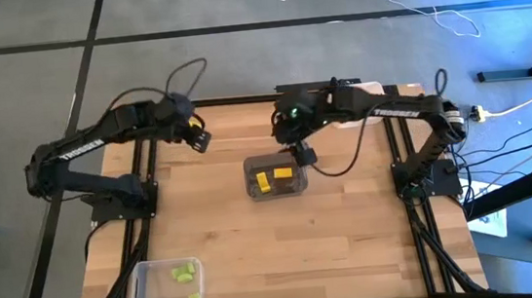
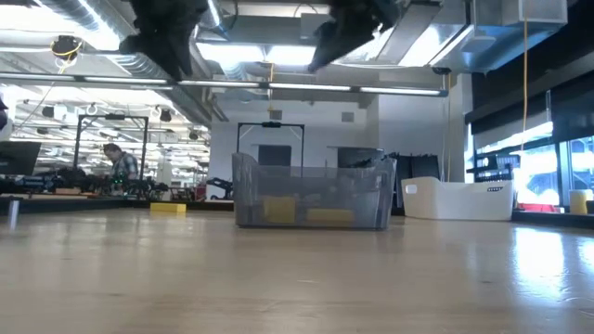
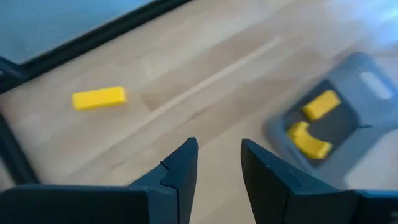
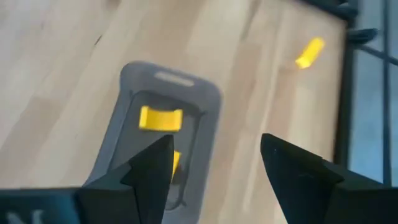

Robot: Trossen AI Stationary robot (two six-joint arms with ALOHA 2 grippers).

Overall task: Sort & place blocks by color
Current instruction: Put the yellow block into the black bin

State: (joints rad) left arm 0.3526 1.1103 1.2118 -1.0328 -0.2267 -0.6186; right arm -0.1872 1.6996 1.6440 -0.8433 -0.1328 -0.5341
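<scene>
Fingers of right gripper (image 4: 211, 168) standing wide, empty, hovering over grey bin (image 1: 276, 179) at frame centre holding yellow blocks (image 1: 282, 175). Left gripper (image 3: 219, 165) part-open, empty, heading toward loose yellow block (image 3: 99, 98) on tabletop (image 1: 353, 238); grasping next.

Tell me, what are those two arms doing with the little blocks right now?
Right gripper open, empty, over the grey bin with two yellow blocks inside. Left gripper part open, empty, near one loose yellow block. Green blocks binned. Nothing blocking.
</scene>
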